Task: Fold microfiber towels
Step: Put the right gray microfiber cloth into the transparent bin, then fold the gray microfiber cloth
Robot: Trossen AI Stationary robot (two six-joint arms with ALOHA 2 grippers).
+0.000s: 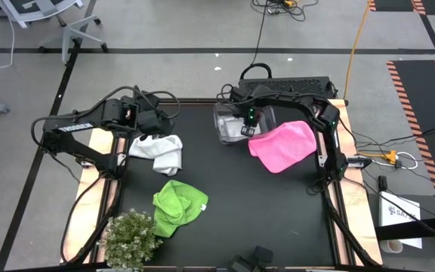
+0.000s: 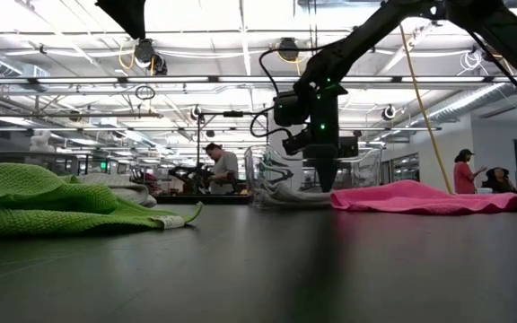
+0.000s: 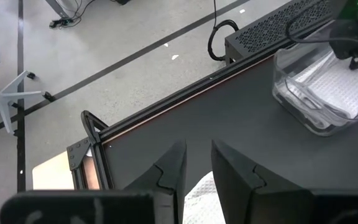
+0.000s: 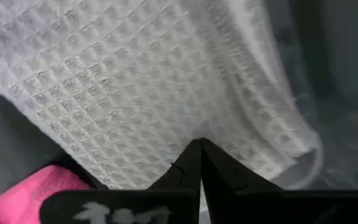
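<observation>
Green towel (image 2: 56, 202) sits closest to the low camera, bunched up near the front of the table (image 1: 225, 196), just beside the plant (image 1: 131, 238). Going down in size from the table: I see the pink towel (image 1: 284, 145) spread loosely on the right side, touching the clear bin (image 1: 231, 125) at the back. One white towel (image 1: 159, 151) lies crumpled on the left. A second white towel (image 4: 154, 81) is inside the bin, waffle weave, folded fairly flat.

Handling, my judgement: all four are light, soft and floppy, no stiffness, so they will sag and drag when lifted. The weave should give decent grip, not slippery, nothing fragile. I would pinch a corner or a hem edge, not the bulk; a pinch in the middle just bunches it up. The one in the bin is awkward, the walls crowd the approach, so I would go for the highest ridge of cloth.

Right gripper (image 4: 199, 152) is over the bin, arm arched from the right rear, wrist pointing straight down at the white towel inside. Its fingers are pressed together and I see no cloth between them; tips near the cloth, touching or not I cannot tell.

Left gripper (image 3: 197, 163) hangs over the back left part of the table, high above the crumpled white towel, arm folded back on itself. Fingers are slightly apart with a narrow gap, pinching nothing.

Only the towel in the bin is folded yet.
</observation>
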